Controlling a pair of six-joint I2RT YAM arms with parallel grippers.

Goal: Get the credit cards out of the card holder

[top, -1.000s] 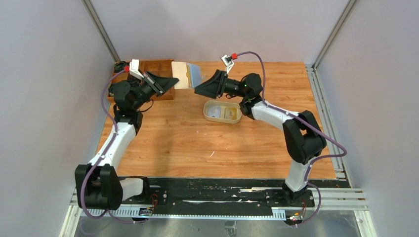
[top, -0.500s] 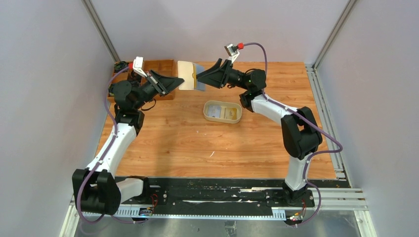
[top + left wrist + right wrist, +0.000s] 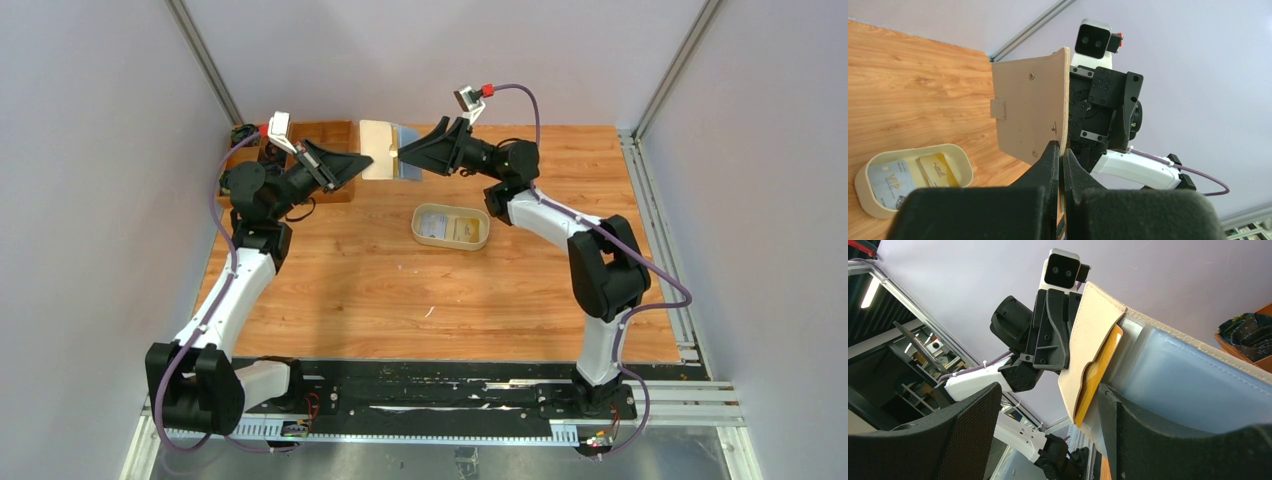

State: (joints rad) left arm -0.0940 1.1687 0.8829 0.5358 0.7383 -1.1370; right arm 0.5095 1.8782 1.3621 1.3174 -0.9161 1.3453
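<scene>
The card holder (image 3: 378,148) hangs open in the air at the back of the table, beige outside (image 3: 1030,115), pale blue inside (image 3: 1188,385). My left gripper (image 3: 362,158) is shut on its left edge. A yellow-orange credit card (image 3: 1098,375) sticks out of its beige pocket (image 3: 1093,340). My right gripper (image 3: 402,155) is open at the holder's right side; in the right wrist view the pocket's edge stands between its fingers (image 3: 1048,390), close to the right finger (image 3: 1148,435). A whitish card (image 3: 890,182) and a yellow one (image 3: 938,170) lie in the oval tray (image 3: 486,232).
A wooden box (image 3: 320,135) with dark items stands at the back left, just behind my left gripper. The beige tray sits on the wooden table (image 3: 400,290) below the two grippers. Grey walls close in the left, the back and the right.
My right gripper has risen a little at the holder's open side. The left gripper has lifted the holder slightly.
</scene>
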